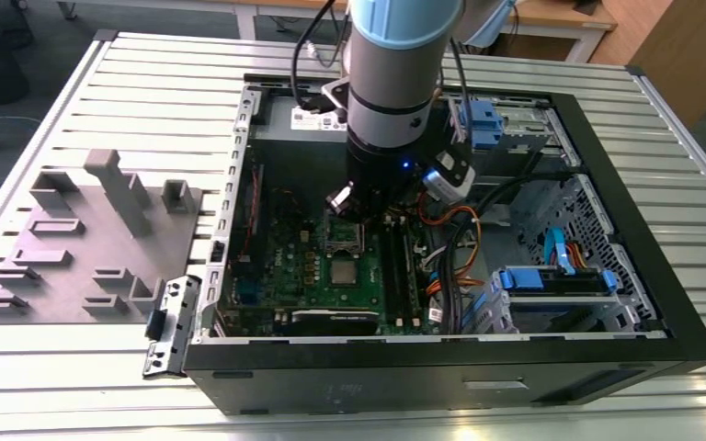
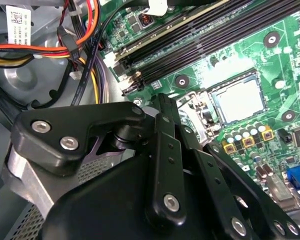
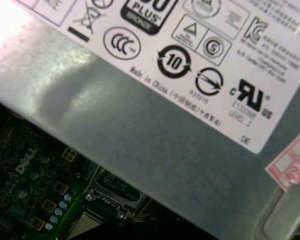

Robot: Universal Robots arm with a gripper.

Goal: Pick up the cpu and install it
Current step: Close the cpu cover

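I see the slatted metal table (image 1: 108, 83) carrying the open computer case (image 1: 328, 390), which stops short of the table's near edge. A grey fixture plate (image 1: 84, 266) sits beside the case. The arm (image 1: 390, 83) stands down inside the case over the green board (image 2: 270, 55). The gripper (image 2: 162, 102) hangs just beside the shiny socket frame (image 2: 197, 117); it is closed. The cpu (image 2: 238, 100) lies flat in its socket near the board's middle, apart from the gripper.

Matt silver metal cpu (image 2: 238, 101), glossy green board (image 2: 270, 65)
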